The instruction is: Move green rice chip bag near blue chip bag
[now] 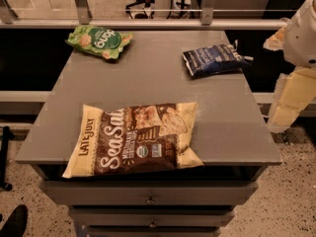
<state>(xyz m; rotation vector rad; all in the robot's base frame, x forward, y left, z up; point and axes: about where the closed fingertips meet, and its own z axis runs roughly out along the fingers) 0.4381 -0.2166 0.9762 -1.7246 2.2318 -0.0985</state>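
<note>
The green rice chip bag [100, 41] lies flat at the far left corner of the grey table [232, 127]. It is bright green with white lettering and chip pictures. The blue chip bag [213, 59] lies at the far right of the table, dark navy and crinkled. The two bags are far apart, with most of the table's width between them. My gripper [290, 101] hangs beside the table's right edge, off the tabletop and below the pale arm [302, 33]. It is to the right of the blue chip bag and touches no bag.
A large brown-and-yellow "Sea Salt" bag [136, 138] lies at the table's front left, overhanging the front edge. Drawers [150, 200] sit under the tabletop. A metal railing [148, 23] runs behind the table. The floor is speckled.
</note>
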